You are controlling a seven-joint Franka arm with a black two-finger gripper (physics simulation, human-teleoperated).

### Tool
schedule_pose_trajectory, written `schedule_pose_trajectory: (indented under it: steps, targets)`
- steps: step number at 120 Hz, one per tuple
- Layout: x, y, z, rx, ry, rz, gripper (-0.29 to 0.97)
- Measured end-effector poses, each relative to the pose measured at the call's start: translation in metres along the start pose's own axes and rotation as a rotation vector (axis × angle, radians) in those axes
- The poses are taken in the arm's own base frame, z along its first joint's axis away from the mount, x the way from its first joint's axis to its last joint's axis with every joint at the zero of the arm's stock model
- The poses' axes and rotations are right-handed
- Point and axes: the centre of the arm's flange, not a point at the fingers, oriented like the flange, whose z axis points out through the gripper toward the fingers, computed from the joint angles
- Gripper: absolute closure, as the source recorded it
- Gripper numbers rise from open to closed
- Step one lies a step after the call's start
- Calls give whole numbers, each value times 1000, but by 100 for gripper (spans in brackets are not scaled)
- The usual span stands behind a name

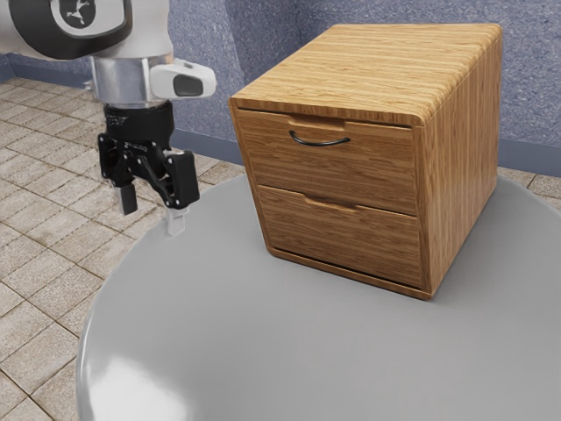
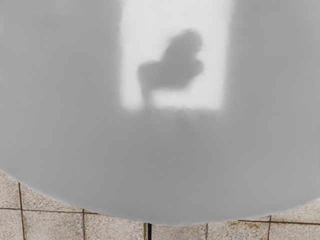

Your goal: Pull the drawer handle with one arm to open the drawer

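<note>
Exterior view: the arm enters from the upper left above a round grey table (image 1: 289, 351).
Gripper: the black gripper (image 1: 152, 209) hangs over the table's edge at the exterior view's left, pointing down, clear of the surface.
Fingers: the fingers (image 1: 176, 219) are spread apart with nothing between them; released.
Cabinet: a wooden cabinet (image 1: 456, 158) stands on the table toward the exterior view's right, well apart from the gripper.
Top drawer: the top drawer (image 1: 351, 171) sits flush with the cabinet face, closed.
Handle: a thin black drawer handle (image 1: 319, 141) curves across the top drawer's upper middle, untouched.
Lower drawer: the lower drawer (image 1: 351, 237) is closed as well, with a recessed wooden grip.
Floor: beige floor tiles (image 1: 44, 228) lie beside the table.
Wrist view: the grey table (image 2: 60, 125) lies under the hand, its curved rim running over floor tiles (image 2: 50, 225).
Shadow: a dark shadow (image 2: 172, 67) falls inside a bright rectangular patch (image 2: 215, 60) on the tabletop.
</note>
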Motion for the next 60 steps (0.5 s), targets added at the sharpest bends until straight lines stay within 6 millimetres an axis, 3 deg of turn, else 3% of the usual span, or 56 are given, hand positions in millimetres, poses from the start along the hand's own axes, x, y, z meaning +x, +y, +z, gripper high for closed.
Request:
schedule_pose_trajectory:
  steps: [16, 26, 30, 37, 43, 50, 60]
  targets:
    - [10, -5, -15, -11, 141, 0, 0]
    - [15, -4, 2, -66, 133, 36, 0]
    - [10, -4, 0, -90, 152, 56, 0]
    - [-3, -20, -14, -95, 245, 95, 0]
    - [-1, -32, -19, -72, 338, 161, 0]
    - [11, -5, -18, -27, 428, 319, 0]
    - [8, 30, -24, 43, 533, 524, 0]
